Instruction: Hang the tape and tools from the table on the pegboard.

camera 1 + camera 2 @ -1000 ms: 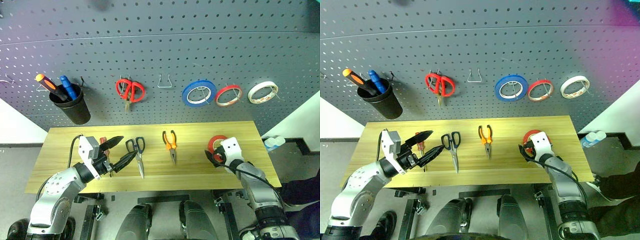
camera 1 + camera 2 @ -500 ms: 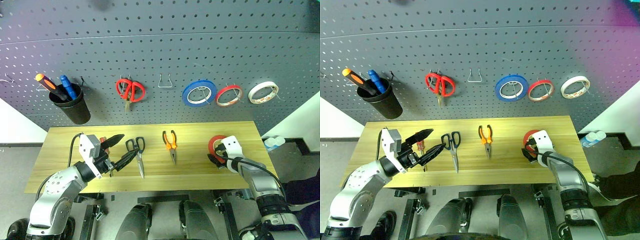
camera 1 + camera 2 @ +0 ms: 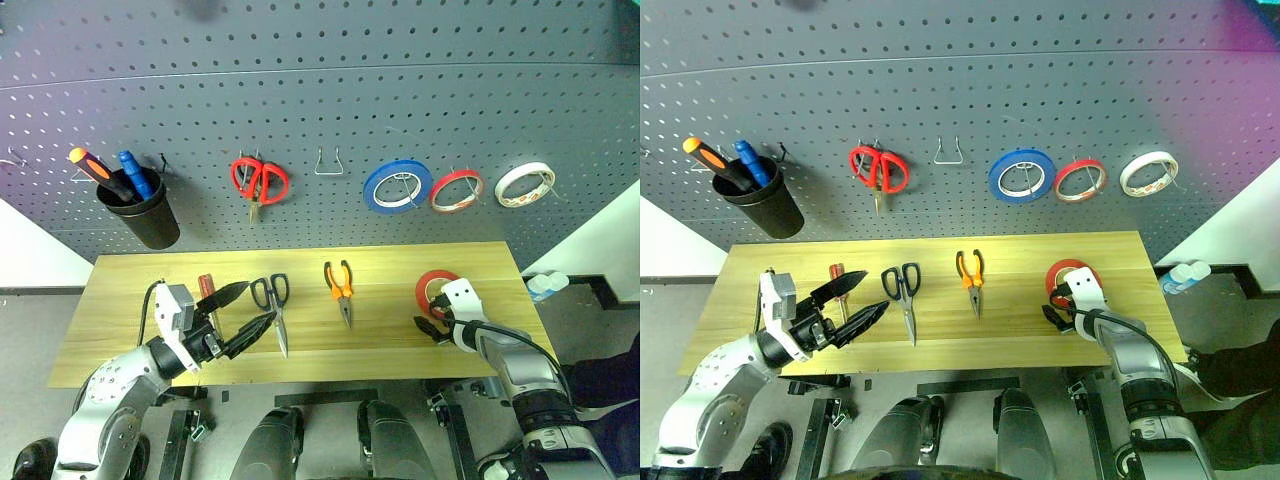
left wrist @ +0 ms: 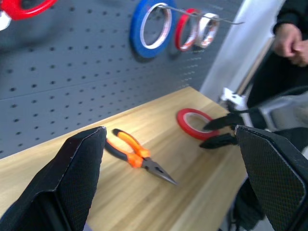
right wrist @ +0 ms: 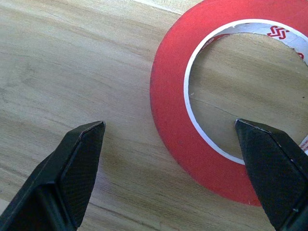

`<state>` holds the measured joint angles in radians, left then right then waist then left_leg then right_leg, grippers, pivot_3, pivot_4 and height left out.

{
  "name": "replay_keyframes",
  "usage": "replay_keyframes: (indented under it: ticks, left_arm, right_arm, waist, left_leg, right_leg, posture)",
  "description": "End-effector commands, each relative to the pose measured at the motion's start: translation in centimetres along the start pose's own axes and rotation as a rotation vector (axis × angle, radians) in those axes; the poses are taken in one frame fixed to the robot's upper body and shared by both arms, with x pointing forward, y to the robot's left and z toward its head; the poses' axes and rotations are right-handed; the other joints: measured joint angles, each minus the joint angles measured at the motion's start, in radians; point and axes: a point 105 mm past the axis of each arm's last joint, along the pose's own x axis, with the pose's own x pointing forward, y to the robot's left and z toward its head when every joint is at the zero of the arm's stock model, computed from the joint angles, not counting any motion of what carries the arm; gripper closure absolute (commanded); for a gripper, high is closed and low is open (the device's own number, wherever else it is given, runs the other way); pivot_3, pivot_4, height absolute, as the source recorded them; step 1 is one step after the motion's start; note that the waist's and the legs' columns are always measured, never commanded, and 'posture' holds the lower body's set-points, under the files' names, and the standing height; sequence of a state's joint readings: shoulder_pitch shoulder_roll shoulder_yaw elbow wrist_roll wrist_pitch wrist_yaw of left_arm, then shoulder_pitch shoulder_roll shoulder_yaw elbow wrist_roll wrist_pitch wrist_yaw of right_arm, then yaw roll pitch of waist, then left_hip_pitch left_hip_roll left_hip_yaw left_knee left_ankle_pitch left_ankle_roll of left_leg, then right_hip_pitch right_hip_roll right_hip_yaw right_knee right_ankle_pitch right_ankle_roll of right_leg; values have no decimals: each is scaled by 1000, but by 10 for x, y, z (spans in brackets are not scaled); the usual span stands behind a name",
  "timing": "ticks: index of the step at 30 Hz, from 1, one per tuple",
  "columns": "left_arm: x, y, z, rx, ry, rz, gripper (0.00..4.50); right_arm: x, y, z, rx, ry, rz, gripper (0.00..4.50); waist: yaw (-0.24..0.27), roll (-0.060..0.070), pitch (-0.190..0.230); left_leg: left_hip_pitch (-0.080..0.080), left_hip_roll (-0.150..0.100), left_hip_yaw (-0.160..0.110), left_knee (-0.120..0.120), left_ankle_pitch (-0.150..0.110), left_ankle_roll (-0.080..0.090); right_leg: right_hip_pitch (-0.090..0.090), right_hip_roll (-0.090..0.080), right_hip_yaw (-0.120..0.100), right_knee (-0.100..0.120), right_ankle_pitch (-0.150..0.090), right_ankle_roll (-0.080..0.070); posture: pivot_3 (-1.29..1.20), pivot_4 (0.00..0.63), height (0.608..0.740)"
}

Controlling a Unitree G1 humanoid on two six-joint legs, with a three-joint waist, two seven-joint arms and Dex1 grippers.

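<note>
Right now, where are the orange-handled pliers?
In the head views the pliers lie flat on the table near its middle, between the scissors on their left and the red tape roll on their right.

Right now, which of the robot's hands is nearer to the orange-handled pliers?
The right hand is slightly nearer, open beside the red tape. The left hand is open by the scissors, left of the pliers.

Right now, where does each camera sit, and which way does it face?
Head views: on the head, looking down over the table to the pegboard; both arms show.
Left wrist view: between the open left gripper fingers, toward the pliers and tape.
Right wrist view: between the open right gripper fingers, over the tape.
Shared: the tape lies in every view.
</note>
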<state>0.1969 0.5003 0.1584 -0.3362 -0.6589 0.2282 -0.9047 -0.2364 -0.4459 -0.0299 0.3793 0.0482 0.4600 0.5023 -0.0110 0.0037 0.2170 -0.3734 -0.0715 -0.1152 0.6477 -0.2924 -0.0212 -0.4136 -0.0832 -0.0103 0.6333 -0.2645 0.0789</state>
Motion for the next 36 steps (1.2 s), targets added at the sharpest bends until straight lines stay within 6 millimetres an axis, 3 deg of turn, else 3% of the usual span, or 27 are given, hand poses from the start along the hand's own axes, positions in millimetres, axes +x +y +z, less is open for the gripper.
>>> replay_keyframes:
  ticks: [1, 14, 18, 27, 33, 36]
  left_arm:
    - [-6, -1, 8, 33, -8, -29, 18]
    - [-27, -4, -1, 32, 125, -138, 18]
    - [-27, -3, -1, 65, 141, -151, 0]
    - [-24, -5, -1, 78, 147, -165, 0]
    - [-22, -5, -2, 78, 134, -153, 0]
    - [-19, -4, 2, 95, 120, -145, 0]
  right_arm:
    - [0, -3, -1, -8, 10, -3, 0]
    - [3, 1, -1, -5, 20, 14, 0]
    - [3, 1, -3, 3, 29, 16, 835]
    - [3, 4, -3, -1, 27, 33, 3755]
    - [2, 4, -1, 23, -5, 31, 3788]
    - [-5, 5, 7, 124, -102, 35, 3788]
  waist:
    - [0, 0, 0]
    - [0, -1, 1]
    - [-1, -2, 2]
    - [0, -5, 4]
    - [0, -5, 4]
    - [0, -5, 5]
  left_leg:
    - [0, 0, 0, 0, 0, 0]
    - [0, 0, 0, 0, -1, 1]
    - [0, 0, 0, -1, -1, 1]
    - [-1, 0, 0, -1, -1, 2]
    - [-1, 0, 0, -1, -1, 2]
    - [-1, 0, 0, -1, -1, 2]
  right_leg:
    - [0, 0, 0, 0, 0, 0]
    - [0, -1, 0, -2, -1, -1]
    - [0, -1, 0, -2, -1, -1]
    - [0, -1, 0, -2, -1, -1]
    - [0, -1, 0, -3, -1, -1]
    - [0, -1, 0, -3, -1, -1]
  posture:
    - [22, 223, 740]
    - [25, 230, 740]
    - [24, 231, 740]
    - [21, 233, 740]
    - [23, 232, 740]
    - [16, 233, 740]
